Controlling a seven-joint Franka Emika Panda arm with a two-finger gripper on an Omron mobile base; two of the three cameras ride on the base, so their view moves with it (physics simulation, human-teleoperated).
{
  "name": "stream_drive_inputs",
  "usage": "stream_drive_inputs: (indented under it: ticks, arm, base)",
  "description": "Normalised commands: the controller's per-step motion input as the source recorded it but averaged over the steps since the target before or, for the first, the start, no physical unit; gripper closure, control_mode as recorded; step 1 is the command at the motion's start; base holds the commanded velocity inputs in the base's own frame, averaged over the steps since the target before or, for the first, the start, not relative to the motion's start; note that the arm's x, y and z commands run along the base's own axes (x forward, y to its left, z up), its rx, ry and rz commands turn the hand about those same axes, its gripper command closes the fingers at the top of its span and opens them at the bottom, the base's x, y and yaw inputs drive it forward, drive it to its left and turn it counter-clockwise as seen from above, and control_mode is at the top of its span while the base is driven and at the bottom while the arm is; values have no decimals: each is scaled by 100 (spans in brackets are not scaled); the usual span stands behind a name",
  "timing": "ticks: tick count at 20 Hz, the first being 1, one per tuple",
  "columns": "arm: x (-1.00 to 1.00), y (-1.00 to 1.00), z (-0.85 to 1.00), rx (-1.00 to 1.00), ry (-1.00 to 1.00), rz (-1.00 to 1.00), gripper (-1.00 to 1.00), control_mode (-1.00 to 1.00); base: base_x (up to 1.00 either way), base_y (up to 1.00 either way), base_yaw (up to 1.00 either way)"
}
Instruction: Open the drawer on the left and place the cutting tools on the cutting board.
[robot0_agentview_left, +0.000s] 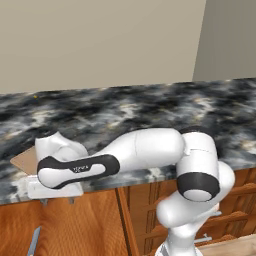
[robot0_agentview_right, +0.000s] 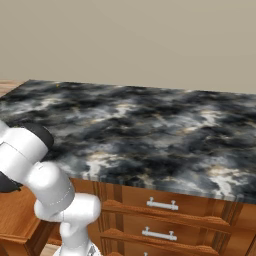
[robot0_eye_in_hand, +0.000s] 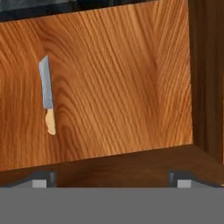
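you have the drawer (robot0_eye_in_hand: 118, 83) pulled out, and in the hand view you look straight down into its reddish-brown wood floor, with a darker inner wall running along the bottom and another up the right side. the knife (robot0_eye_in_hand: 47, 94) lies flat on that floor toward the left, grey blade pointing to the top of the hand view and light wooden handle toward the bottom, well apart from both walls. the gripper (robot0_eye_in_hand: 111, 178) hangs above the open drawer with its two dark fingertips (robot0_eye_in_hand: 43, 178) spread wide, nothing between them, and they touch neither the knife nor the wood. in the left base view the white arm reaches low and to the left across the front edge of the marbled black-and-grey counter (robot0_agentview_left: 150, 112), the hand dipping below the counter line over the drawer, where a sliver of the grey blade shows at the bottom left. a light-tan corner of the cutting board (robot0_agentview_left: 24, 162) peeks out on the counter just behind the wrist. in the right base view you see the narrower stacked drawers (robot0_agentview_right: 165, 207) with silver bar handles under the counter, shut.
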Motion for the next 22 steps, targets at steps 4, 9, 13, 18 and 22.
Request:
stream_drive_inputs:
  ticks: [4,9,13,18,22]
  arm:
    - [-38,32,-41,0,9,10,-100,-100]
    - [-36,40,-48,-1,2,6,-100,-100]
    - [-5,27,-45,-2,-3,0,-100,-100]
    - [0,14,-41,-6,-11,0,-100,-100]
    - [0,11,-38,-5,-9,0,-100,-100]
  base:
    - [0,0,0]
    - [0,0,0]
    - [0,0,0]
    - [0,0,0]
    - [0,0,0]
